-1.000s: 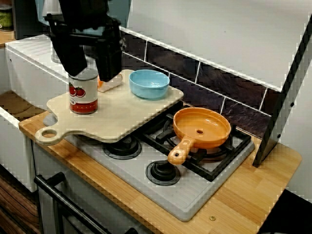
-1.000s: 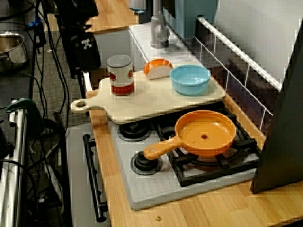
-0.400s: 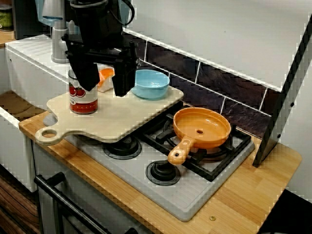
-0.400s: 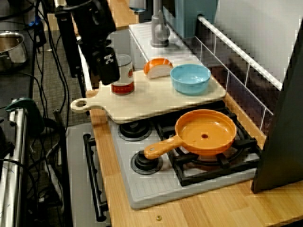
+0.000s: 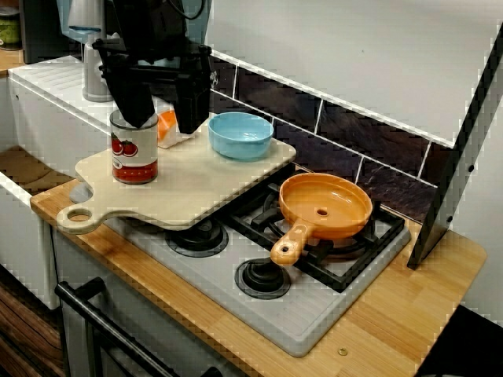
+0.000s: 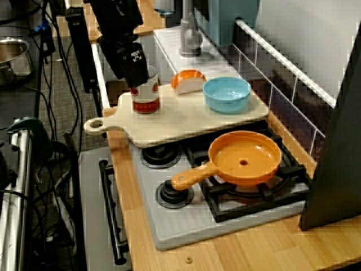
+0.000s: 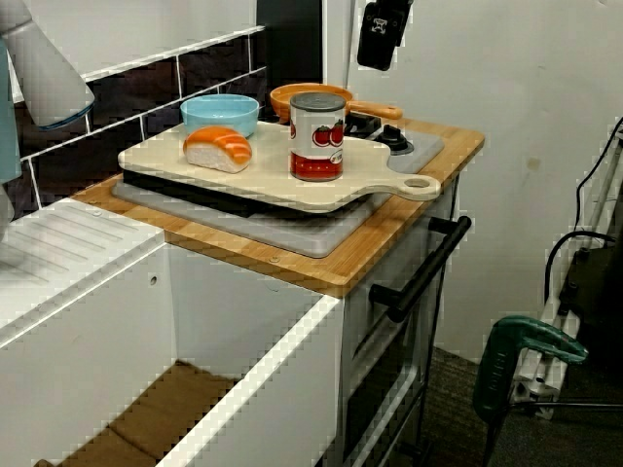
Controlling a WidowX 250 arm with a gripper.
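My black gripper [image 5: 159, 110] hangs open high over the stove's front edge, in front of the pale wooden cutting board [image 5: 196, 184], with nothing between its fingers. Its left finger [image 5: 130, 98] only overlaps the tomato can [image 5: 134, 151] in view, without touching it as far as I can tell. The orange-and-white sushi piece [image 5: 167, 126] shows between the two fingers, further back. In the view from the stove's end one finger [image 6: 135, 63] overlaps the top of the can [image 6: 145, 93]. From the sink side only a fingertip [image 7: 380, 35] shows, higher than the can [image 7: 317, 136].
A light blue bowl [image 5: 240, 134] sits at the board's back right. An orange pan [image 5: 324, 206] rests on the stove's right burner, handle pointing forward. The board overhangs the grey stove top [image 5: 314, 314]. A white sink unit [image 7: 88, 263] and a tap [image 6: 189, 34] lie left.
The gripper swung right and down in front of the board, then came back a little left and rose. It stayed open. The can, bowl and pan have not moved.
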